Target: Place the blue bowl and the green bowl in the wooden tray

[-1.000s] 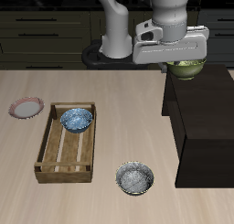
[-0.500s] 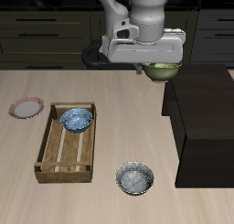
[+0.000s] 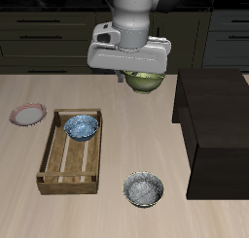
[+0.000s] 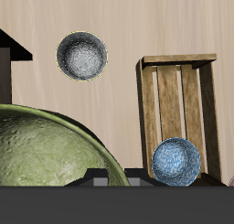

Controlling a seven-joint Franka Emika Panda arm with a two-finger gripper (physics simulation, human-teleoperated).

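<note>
green bowl point(image 3: 145, 83): olive, yellow-green speckled glaze, round; in the wrist view point(image 4: 50, 150) we see it huge and close, mottled inside, rim running off frame.
blue bowl point(image 3: 82, 126): bright blue speckled rim, lighter mottled inside, upright; wrist view point(image 4: 175, 161) shows it small and round.
wooden tray point(image 3: 58, 180): light-brown slatted crate with low plank sides, 3 bottom slats showing; wrist view point(image 4: 179, 59) gives the same slats.
blue bowl place: inside the wooden tray, at its far end toward the robot's base.
grey-white bowl point(image 3: 144, 189): speckled, sits on the counter near the front edge, beside the tray, apart from it.
pink-rimmed plate point(image 3: 28, 114): small, on the counter beyond the tray's other side.
counter point(image 3: 126, 135): pale wood grain, plain.
dark block point(image 3: 216, 125): black boxy mass on the counter's edge, beside the green bowl.
room: dark cabinet fronts with drawer handles behind the counter.
fingers point(image 3: 144, 79): hidden under the white wrist housing; we see the green bowl hanging just below it, off the counter, so they pinch its rim.
green bowl place: in the air over the counter's back part, between tray and dark block, well apart from the tray.
</note>
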